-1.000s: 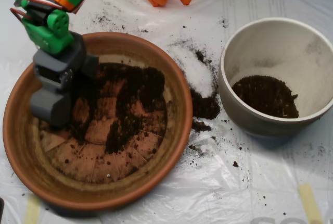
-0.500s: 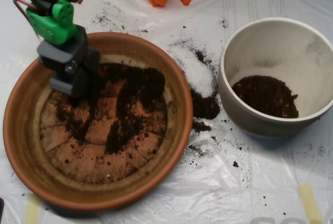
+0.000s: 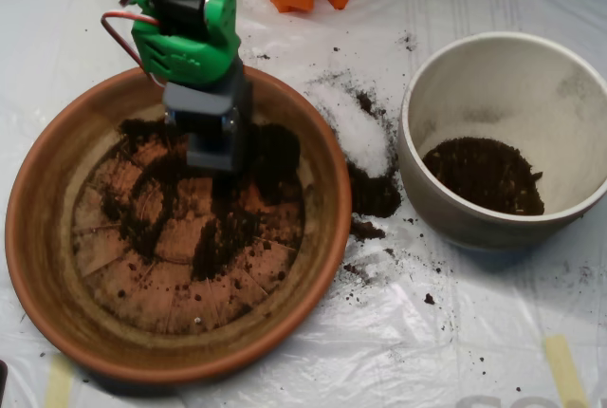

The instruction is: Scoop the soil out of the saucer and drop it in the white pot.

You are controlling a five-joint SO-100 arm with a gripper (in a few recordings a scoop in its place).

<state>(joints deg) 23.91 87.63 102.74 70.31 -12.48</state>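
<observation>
Hand [image 3: 216, 147] now rightward, over saucer's [image 3: 57, 280] upper soil [image 3: 237, 209]

arm [image 3: 190, 9] cut off at top edge, tool [image 3: 213, 142] hiding some soil [image 3: 228, 218]

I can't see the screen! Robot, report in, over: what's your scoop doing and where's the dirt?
Scoop over saucer's upper floor. Soil thinly spread in saucer, some already in white pot. Spilled soil and white powder between them, nothing blocking.
</observation>
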